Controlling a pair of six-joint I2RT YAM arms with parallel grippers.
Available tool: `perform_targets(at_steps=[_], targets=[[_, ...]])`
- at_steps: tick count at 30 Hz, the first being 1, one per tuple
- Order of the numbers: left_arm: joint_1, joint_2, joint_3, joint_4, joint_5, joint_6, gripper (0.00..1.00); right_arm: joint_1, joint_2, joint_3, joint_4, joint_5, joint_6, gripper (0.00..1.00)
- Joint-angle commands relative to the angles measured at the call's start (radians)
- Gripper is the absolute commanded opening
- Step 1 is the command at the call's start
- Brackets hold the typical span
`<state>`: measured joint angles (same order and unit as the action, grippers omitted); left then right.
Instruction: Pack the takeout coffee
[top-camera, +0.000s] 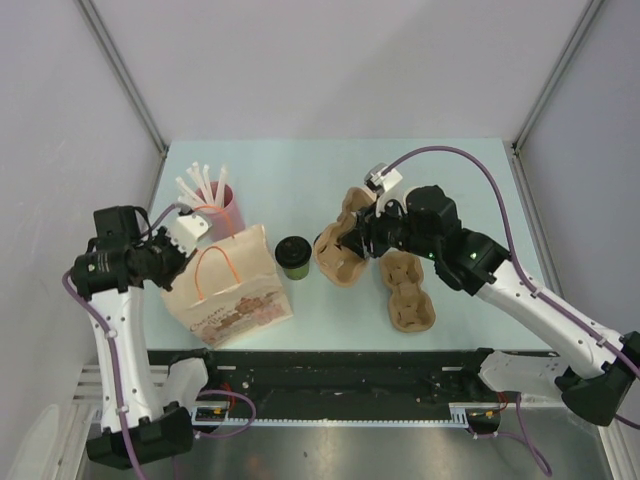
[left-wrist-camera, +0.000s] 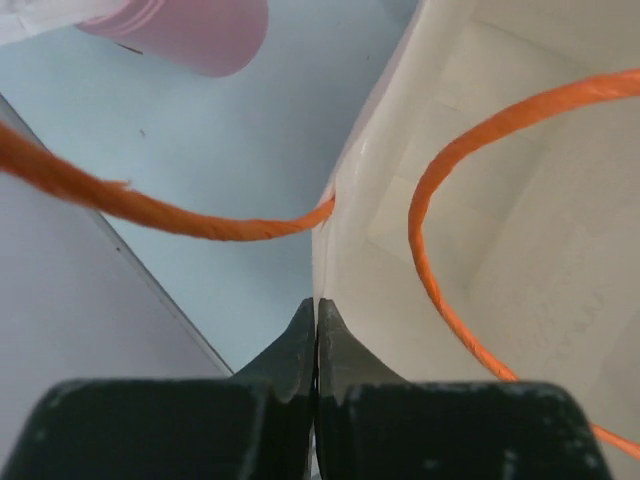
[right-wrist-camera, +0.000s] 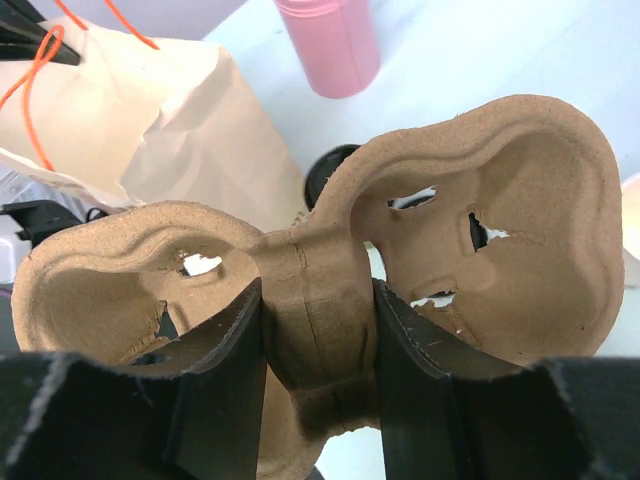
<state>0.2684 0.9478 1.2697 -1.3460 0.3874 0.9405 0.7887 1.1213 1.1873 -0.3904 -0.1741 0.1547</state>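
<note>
Pinching the rim of the tan paper bag (top-camera: 235, 290), the left tool (left-wrist-camera: 315, 318) seemingly props it open for loading; the right tool (right-wrist-camera: 315, 305) clamps a brown pulp tray (right-wrist-camera: 500, 200), with the black-lidded green paper cup (top-camera: 292, 257) between bag and tray.

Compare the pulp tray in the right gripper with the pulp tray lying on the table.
The held tray is pinched across its narrow middle by the right gripper; the table tray lies untouched. The held tray sits tilted, the table tray flat. Both are brown pulp two-cup trays.
</note>
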Motion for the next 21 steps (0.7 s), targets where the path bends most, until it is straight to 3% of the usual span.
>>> perform_targets(at_steps=[1, 8, 12, 15, 21], targets=[[0.008, -0.084, 0.013, -0.025, -0.001, 0.049, 0.00, 0.072, 0.028, 0.086, 0.087, 0.062, 0.013, 0.00], [0.009, -0.096, 0.088, -0.070, -0.142, -0.006, 0.01, 0.156, 0.075, 0.132, 0.154, 0.108, 0.005, 0.00], [0.008, -0.087, 0.161, -0.059, -0.113, -0.147, 0.00, 0.175, 0.098, 0.147, 0.260, 0.154, 0.045, 0.00], [0.009, -0.119, 0.181, 0.016, -0.097, -0.244, 0.00, 0.187, 0.115, 0.147, 0.378, 0.212, 0.080, 0.00], [0.006, -0.152, 0.117, 0.318, -0.220, -0.416, 0.00, 0.187, 0.143, 0.146, 0.576, 0.283, 0.057, 0.00]])
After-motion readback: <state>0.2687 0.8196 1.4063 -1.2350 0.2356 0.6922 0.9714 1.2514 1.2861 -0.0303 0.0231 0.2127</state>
